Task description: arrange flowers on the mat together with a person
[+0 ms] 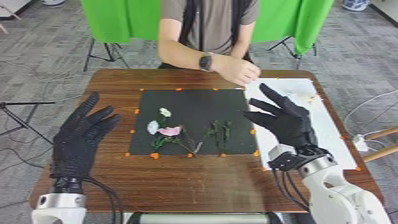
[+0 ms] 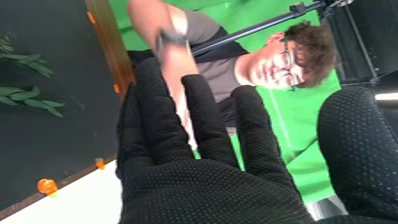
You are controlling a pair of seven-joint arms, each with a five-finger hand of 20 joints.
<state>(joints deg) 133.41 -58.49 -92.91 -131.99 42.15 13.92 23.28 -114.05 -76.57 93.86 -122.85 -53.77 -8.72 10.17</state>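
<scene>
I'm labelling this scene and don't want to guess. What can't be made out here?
- Head view: what the pale bits on the white sheet are; too small.
- Head view: where the pink flower's stem ends; too thin among the greenery.
- Right wrist view: the full length of the leafy sprigs; cut off by the picture's edge.
- Right wrist view: the hand beyond the person's forearm; behind the right robot hand.

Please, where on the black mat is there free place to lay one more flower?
The mat is bare beyond the green sprigs, right of the farthest white flower; a narrow strip lies free right of the sprigs. It is crowded near left, around the pink flower.
</scene>
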